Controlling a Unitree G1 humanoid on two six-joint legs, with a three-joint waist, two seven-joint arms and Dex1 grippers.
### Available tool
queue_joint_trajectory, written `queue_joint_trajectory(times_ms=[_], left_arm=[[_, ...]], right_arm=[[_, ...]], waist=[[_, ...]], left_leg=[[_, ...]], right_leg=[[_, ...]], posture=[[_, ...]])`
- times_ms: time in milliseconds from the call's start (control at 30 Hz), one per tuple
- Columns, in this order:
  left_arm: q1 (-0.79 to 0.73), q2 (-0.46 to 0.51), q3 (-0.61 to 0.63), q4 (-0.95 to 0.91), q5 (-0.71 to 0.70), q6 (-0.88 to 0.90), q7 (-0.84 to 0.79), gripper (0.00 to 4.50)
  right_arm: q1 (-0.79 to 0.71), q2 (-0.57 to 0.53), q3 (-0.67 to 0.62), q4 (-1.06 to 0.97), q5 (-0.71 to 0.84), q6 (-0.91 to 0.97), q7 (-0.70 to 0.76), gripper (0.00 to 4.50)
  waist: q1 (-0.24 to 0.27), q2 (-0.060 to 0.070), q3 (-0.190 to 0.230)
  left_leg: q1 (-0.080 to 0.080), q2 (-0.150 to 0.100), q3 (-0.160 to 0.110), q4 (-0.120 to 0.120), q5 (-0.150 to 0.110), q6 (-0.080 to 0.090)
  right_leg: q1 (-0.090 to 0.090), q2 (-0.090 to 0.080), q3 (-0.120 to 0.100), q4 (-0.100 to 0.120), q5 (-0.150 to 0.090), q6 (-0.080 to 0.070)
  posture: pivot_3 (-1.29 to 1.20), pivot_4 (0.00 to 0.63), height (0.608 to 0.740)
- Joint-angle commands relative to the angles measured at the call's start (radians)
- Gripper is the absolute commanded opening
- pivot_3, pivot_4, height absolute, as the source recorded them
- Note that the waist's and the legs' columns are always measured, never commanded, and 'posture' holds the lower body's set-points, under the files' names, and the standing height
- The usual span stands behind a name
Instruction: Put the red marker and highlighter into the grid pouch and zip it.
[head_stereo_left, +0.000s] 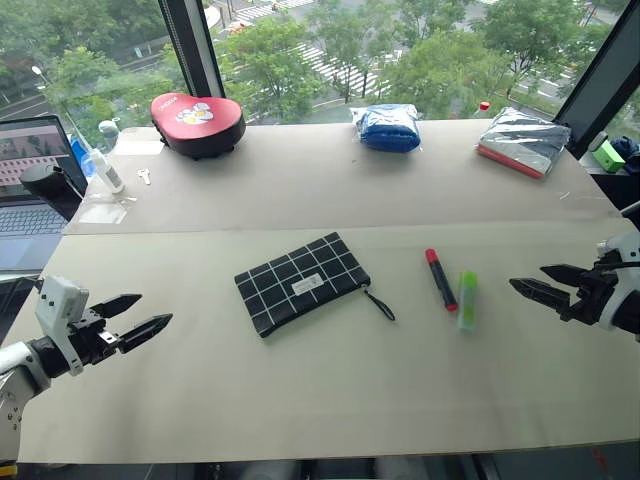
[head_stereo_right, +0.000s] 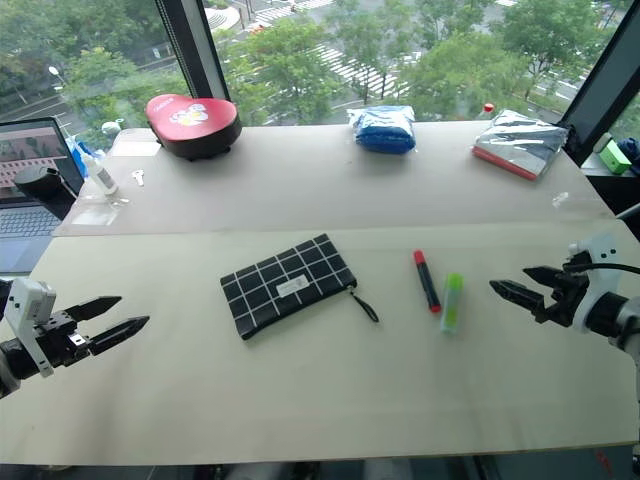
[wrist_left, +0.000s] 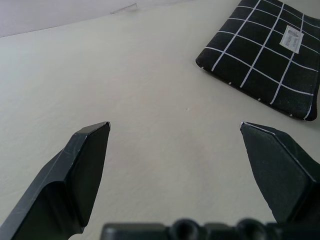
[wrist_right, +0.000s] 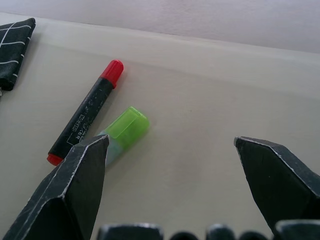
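A: Where do the pens lie?

B: Right of centre on the table (head_stereo_left: 330, 400). The marker (head_stereo_left: 441, 279) and the highlighter (head_stereo_left: 467, 299) lie side by side, just apart, the marker on the left. Both have their long axes running roughly near to far, the marker's red cap at the far end.

A: And the pouch?

B: The pouch (head_stereo_left: 302, 283) lies flat near the middle, left of the marker, tilted so its long axis climbs toward the far right. Its pull cord (head_stereo_left: 379, 302) trails off the right end toward the pens. It looks zipped, though I can't be sure.

A: Which arm is closer to the pens?

B: The right pincer (head_stereo_left: 530, 280), clearly. It hovers above the table just right of the highlighter, pointing left at it, jaws spread wide and empty. The highlighter is the nearer of the two pens; the marker sits beyond it.

A: So its fingers cross the pens' axes?

B: Roughly, yes. I'd judge it need only move left and drop to straddle the highlighter.

A: The left one?

B: The left pincer (head_stereo_left: 135, 317) hangs over the near left of the table, also wide open and empty, aimed right toward the pouch, well apart from it. It's the natural one to hold the pouch
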Motion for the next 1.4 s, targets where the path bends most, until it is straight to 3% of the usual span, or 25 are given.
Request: queue_joint_trajectory(times_ms=[33, 200, 300, 500, 633, 800, 1067, 1400], left_arm=[[-0.028, 0.013, -0.006, 0.024, 0.012, -0.037, 0.000, 4.50], [-0.097, 0.031, -0.076, 0.080, 0.006, -0.061, -0.092, 4.50], [-0.140, 0.052, -0.153, 0.146, 0.138, -0.295, -0.141, 4.50], [-0.159, 0.099, -0.238, 0.205, 0.320, -0.706, -0.204, 4.50], [-0.167, 0.124, -0.274, 0.225, 0.385, -0.863, -0.191, 4.50], [-0.191, 0.127, -0.330, 0.141, 0.452, -0.981, -0.152, 4.50], [-0.249, 0.133, -0.423, 0.024, 0.490, -0.979, -0.124, 4.50], [-0.284, 0.120, -0.487, -0.002, 0.506, -0.945, -0.082, 4.50]], right_arm=[[-0.007, -0.006, -0.019, -0.033, 0.003, -0.013, -0.010, 4.44], [-0.023, 0.004, 0.002, -0.047, 0.006, 0.004, -0.022, 4.44], [-0.063, 0.023, 0.022, -0.078, 0.038, 0.046, -0.027, 3.74], [-0.119, 0.051, 0.099, -0.146, 0.069, 0.102, 0.003, 1.55], [-0.163, 0.078, 0.158, -0.167, 0.076, 0.105, 0.024, 0.12], [-0.301, 0.198, 0.340, -0.191, 0.048, 0.101, 0.061, 0.03], [-0.516, 0.402, 0.603, -0.074, -0.159, -0.015, 0.010, 0.03], [-0.569, 0.408, 0.764, 0.052, -0.373, -0.125, 0.041, 0.03]], waist=[[0.000, 0.000, 0.000], [0.002, 0.000, 0.000], [0.000, 0.000, 0.000], [-0.004, 0.000, 0.000], [-0.002, 0.000, 0.000], [-0.006, 0.000, 0.000], [-0.012, 0.000, 0.000], [-0.022, -0.001, 0.000]], left_leg=[[0.000, 0.000, 0.000, 0.000, 0.000, 0.000], [0.000, 0.000, 0.000, 0.000, 0.000, 0.000], [0.000, 0.000, 0.000, 0.000, 0.000, 0.000], [-0.001, 0.001, 0.001, -0.001, 0.000, -0.001], [-0.001, 0.001, 0.001, -0.001, 0.000, 0.000], [-0.001, 0.001, 0.001, 0.000, 0.000, 0.000], [-0.003, 0.000, 0.002, 0.000, 0.004, -0.006], [-0.007, 0.000, 0.002, 0.000, 0.007, -0.002]], right_leg=[[0.000, 0.000, 0.000, 0.000, 0.000, 0.000], [0.001, 0.000, 0.000, 0.000, 0.000, 0.000], [0.000, 0.000, 0.000, 0.000, 0.000, 0.000], [-0.001, 0.000, 0.000, -0.001, 0.001, -0.001], [-0.001, 0.000, 0.000, -0.002, 0.001, -0.001], [-0.001, 0.000, -0.001, -0.001, 0.001, -0.001], [-0.006, 0.000, -0.002, 0.000, 0.001, -0.001], [-0.016, 0.001, -0.003, 0.002, 0.001, -0.001]], posture=[[0.00, 0.150, 0.740], [0.00, 0.150, 0.740], [0.00, 0.150, 0.740], [0.00, 0.150, 0.740], [0.00, 0.150, 0.740], [0.00, 0.150, 0.740], [0.00, 0.150, 0.740], [0.00, 0.150, 0.740]])
